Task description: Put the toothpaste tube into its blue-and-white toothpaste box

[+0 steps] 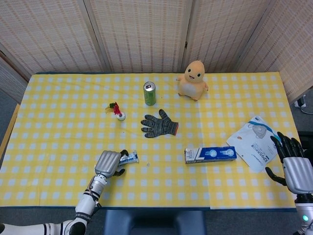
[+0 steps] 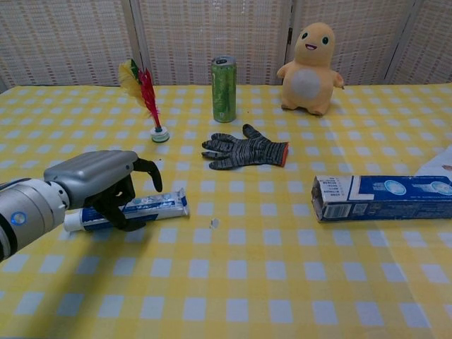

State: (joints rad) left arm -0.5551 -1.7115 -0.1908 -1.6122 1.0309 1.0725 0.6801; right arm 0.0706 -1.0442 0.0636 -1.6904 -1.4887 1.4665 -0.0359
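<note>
The toothpaste tube (image 2: 159,203) lies flat on the yellow checked tablecloth at the front left, cap end to the left. My left hand (image 2: 99,180) hovers over its cap half, fingers arched above the tube and thumb curled under its near side, without closing on it. From the head view only the tube's right end (image 1: 129,157) shows beside the left hand (image 1: 108,163). The blue-and-white toothpaste box (image 1: 210,154) lies on its side at the front right, its open end (image 2: 326,199) facing left. My right hand (image 1: 296,169) hangs open at the table's far right edge.
A grey knit glove (image 1: 159,124) lies mid-table between tube and box. Behind it stand a green can (image 1: 149,93), a yellow plush toy (image 1: 192,79) and a feathered shuttlecock (image 1: 116,110). A white plastic packet (image 1: 254,142) lies right of the box.
</note>
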